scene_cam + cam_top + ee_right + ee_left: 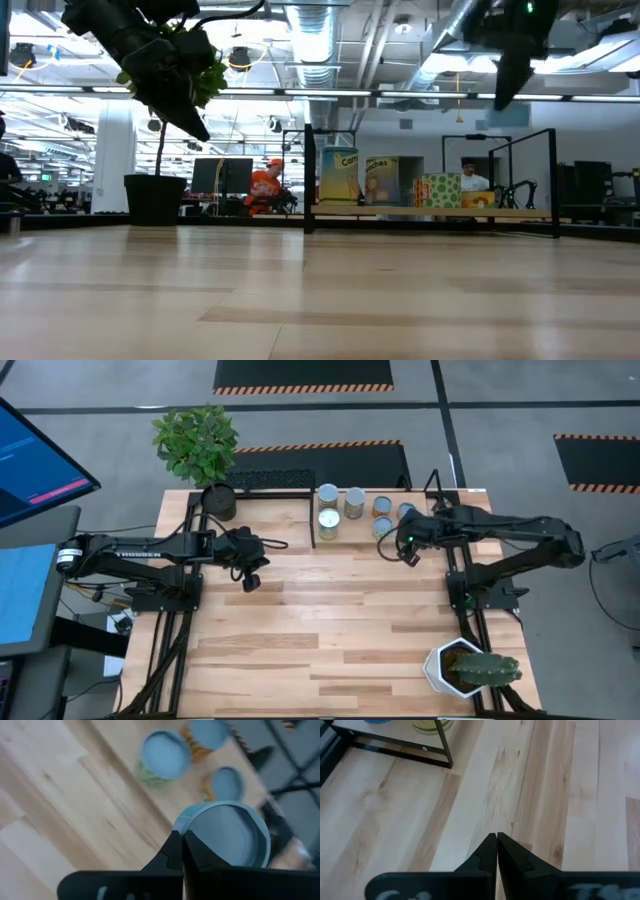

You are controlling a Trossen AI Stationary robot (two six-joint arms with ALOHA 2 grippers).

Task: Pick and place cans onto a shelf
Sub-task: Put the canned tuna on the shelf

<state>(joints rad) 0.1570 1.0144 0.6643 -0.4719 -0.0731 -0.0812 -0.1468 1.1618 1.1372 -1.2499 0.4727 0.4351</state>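
Your right gripper is the nearer one to the cans, and its jaws are together with nothing between them. It hangs above the table just in front of the shelf, at the end where the cans stand. In the right wrist view a can with a pale-blue top sits right past the fingertips and a little to one side, so close that the closed tips overlap its rim in the picture; whether they touch it you cannot tell. Three more cans lie farther ahead of the jaws, one with a green side. Every can stands upright, long axis vertical, top facing up at the wrist.

So the relation that matters: the nearest can is ahead of and below shut fingers. In my judgement you would need to open the jaws before coming down around its sides, since closed tips can only push on the lid or tip it.

Your left gripper, also shut and empty, hovers over bare wood, well apart from the cans; only a shelf leg and a bit of can show far ahead of its fingertips.
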